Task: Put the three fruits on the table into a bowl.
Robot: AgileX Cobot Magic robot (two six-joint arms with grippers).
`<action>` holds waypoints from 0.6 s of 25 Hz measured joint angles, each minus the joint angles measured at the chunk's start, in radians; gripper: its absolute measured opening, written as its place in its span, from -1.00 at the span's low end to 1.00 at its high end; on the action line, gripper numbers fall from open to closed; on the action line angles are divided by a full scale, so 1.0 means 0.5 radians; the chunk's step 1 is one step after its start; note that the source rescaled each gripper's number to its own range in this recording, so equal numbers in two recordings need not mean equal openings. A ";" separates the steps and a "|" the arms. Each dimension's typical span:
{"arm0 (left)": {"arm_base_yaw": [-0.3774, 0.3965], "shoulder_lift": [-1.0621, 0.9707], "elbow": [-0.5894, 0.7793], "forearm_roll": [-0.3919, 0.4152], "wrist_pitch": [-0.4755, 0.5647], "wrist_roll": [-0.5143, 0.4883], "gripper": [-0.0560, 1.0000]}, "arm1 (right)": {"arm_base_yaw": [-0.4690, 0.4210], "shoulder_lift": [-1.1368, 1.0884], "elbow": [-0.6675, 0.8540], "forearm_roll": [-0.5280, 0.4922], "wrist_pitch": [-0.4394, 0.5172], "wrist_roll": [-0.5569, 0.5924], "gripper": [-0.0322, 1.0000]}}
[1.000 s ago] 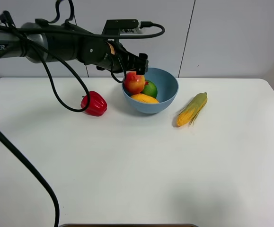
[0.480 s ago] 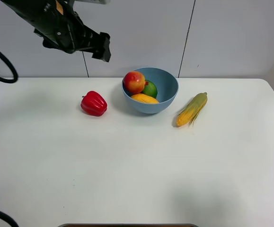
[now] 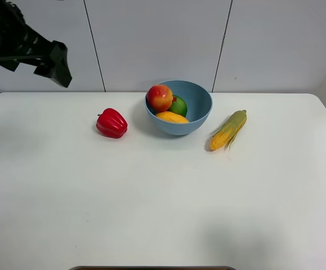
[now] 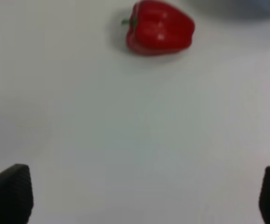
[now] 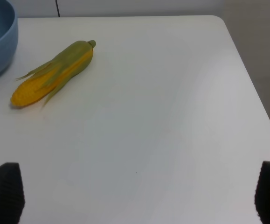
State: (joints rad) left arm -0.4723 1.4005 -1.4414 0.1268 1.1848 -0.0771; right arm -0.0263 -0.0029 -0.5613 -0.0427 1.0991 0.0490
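At nine o'clock from the bowl, high above the far-left corner of the plain white worktop (image 3: 151,197), hangs the left tool (image 3: 54,62), black and blurred. Its wrist view shows both finger pads (image 4: 9,193) spread to opposite edges of the picture, wide open, nothing between them, bare worktop beneath.

Lobed glossy red bell pepper (image 3: 111,123) lies on the worktop just at nine o'clock of the bowl, apart from it; green stem visible from the left wrist (image 4: 159,28).

Round deep light blue glossy bowl (image 3: 199,97) stands at the far centre of the worktop. Inside: round red-and-yellow pomegranate (image 3: 159,97) at the nine o'clock side against the rim, sitting highest; round glossy green lime (image 3: 179,106) touching it towards the centre; elongated yellow-orange mango (image 3: 172,117) at the six o'clock side below both. All three fruits are in the bowl.

Yellow corn cob with green husk (image 3: 228,129) lies at four o'clock of the bowl, near but apart, tilted.

Right tool (image 5: 135,193): seen only in its wrist view, black fingertips (image 5: 4,191) at opposite edges, fully spread, holding nothing, over bare worktop with corn and bowl rim ahead.
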 joint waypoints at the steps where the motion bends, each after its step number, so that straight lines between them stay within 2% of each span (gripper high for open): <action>1: 0.014 -0.066 0.046 0.000 0.015 0.005 0.94 | 0.000 0.000 0.000 0.000 0.000 0.000 1.00; 7: 0.043 -0.501 0.396 0.015 0.055 -0.023 0.94 | 0.000 0.000 0.000 0.000 0.000 0.000 1.00; 15: 0.047 -1.111 0.710 0.112 0.060 -0.072 0.94 | 0.000 0.000 0.000 0.000 0.000 0.000 1.00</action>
State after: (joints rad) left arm -0.4486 0.8451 -1.0865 0.1828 1.2146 -0.1132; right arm -0.0263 -0.0029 -0.5613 -0.0427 1.0991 0.0490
